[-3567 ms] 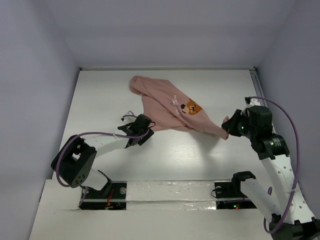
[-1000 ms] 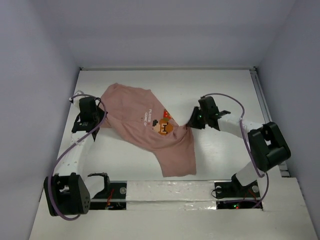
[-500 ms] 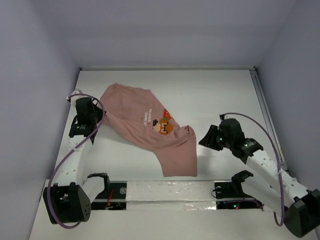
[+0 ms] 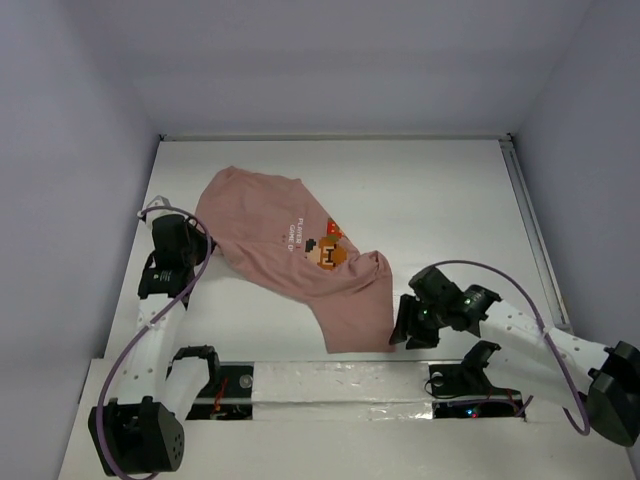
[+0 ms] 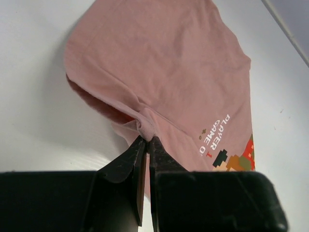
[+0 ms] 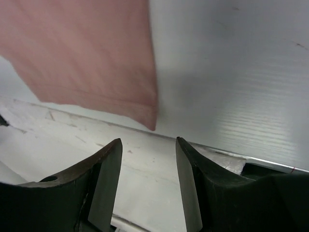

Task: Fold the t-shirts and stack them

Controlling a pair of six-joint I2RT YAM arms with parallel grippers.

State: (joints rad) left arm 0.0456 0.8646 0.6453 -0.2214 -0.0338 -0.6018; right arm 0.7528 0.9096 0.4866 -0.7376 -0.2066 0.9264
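The dusty-pink t-shirt (image 4: pixel 290 255) lies spread unevenly across the middle of the table, its pixel chest graphic (image 4: pixel 330 252) facing up. My left gripper (image 4: pixel 200 240) is shut on a bunched edge of the t-shirt (image 5: pixel 145 126) at its left side; in the left wrist view the black jaws pinch the fabric. My right gripper (image 4: pixel 398 335) is open beside the shirt's near right hem corner (image 6: pixel 149 118), close to the table's front edge. Nothing lies between its fingers (image 6: pixel 108 159).
A taped strip (image 4: pixel 340 385) runs along the table's near edge between the arm bases. White walls enclose the table at back and sides. The table surface (image 4: pixel 440 190) to the right of the shirt is bare white.
The right arm has swung from the shirt's right side down to its near hem corner, jaws open. The left gripper has closed on the shirt, risen and moved left.
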